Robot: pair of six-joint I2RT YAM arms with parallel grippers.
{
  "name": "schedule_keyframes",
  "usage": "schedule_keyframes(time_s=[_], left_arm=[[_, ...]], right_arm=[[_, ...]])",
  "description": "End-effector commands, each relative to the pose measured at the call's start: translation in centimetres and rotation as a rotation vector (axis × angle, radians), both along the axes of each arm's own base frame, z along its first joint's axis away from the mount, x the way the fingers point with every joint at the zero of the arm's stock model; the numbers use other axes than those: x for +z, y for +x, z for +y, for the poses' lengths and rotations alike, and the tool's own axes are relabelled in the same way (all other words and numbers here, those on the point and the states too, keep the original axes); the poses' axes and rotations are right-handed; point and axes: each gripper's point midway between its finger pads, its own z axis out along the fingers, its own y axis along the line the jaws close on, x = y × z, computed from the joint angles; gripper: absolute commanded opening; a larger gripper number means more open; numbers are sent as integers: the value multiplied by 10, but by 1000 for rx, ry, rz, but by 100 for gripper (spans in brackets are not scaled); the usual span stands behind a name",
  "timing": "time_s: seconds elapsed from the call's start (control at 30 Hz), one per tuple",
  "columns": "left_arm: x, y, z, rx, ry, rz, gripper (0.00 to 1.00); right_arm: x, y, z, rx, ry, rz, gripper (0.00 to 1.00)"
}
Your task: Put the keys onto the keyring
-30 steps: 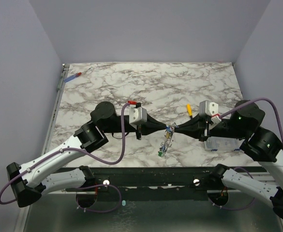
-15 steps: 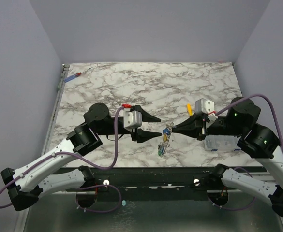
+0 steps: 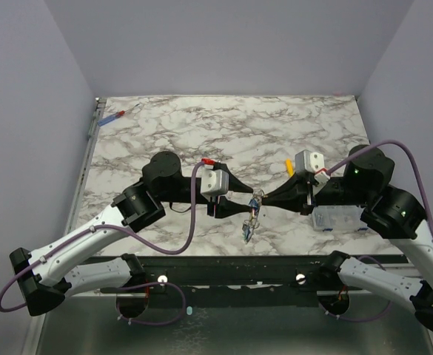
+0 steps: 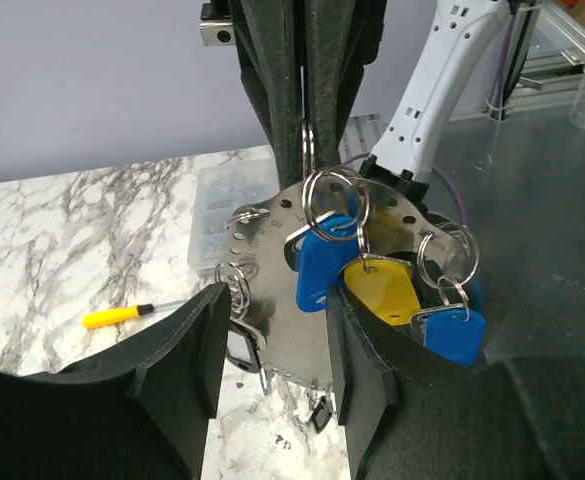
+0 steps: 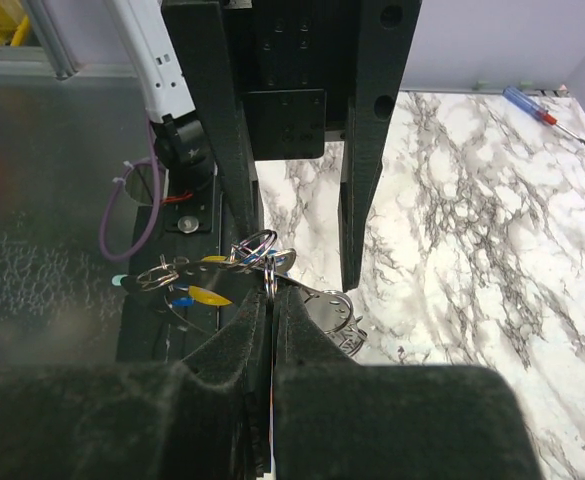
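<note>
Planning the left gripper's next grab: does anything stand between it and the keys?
Nothing visible does. The keys hang from the keyring in the shut right gripper, just ahead of the open left gripper.

**Keys strung between two grippers**

Mid-width by the table's (image 3: 164,140) near edge, the right gripper (image 3: 266,198) pinches the keyring (image 3: 257,197), with keys (image 3: 250,220) trailing toward that edge. The left gripper (image 3: 244,200) faces it, jaws apart. A screwdriver (image 3: 112,117) lies at the far-left corner
</note>
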Motion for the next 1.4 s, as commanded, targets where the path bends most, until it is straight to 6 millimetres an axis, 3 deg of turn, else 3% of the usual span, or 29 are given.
schedule_keyframes(time_s=[0.0, 0.17, 0.3, 0.43, 0.63, 0.9, 1.37], left_arm=[[12, -17, 1, -92, -16, -23, 49], [12, -22, 0, -126, -15, -17, 49], [11, -23, 0, -133, -14, -15, 37], [9, -24, 0, -139, -14, -6, 35], [7, -24, 1, -133, -13, -7, 0], [9, -5, 15, 32, -23, -51, 0], [-38, -2, 13, 52, 102, 84, 0]], right_arm=[[18, -8, 0, 32, 42, -22, 1], [16, -7, 2, 39, 39, -19, 1], [14, -6, 3, 41, 38, -16, 1], [14, -6, 4, 40, 41, -16, 1], [13, -5, 4, 35, 39, -15, 1], [17, -4, 0, 10, 58, -32, 1], [33, -1, 1, -9, 127, -69, 1]])
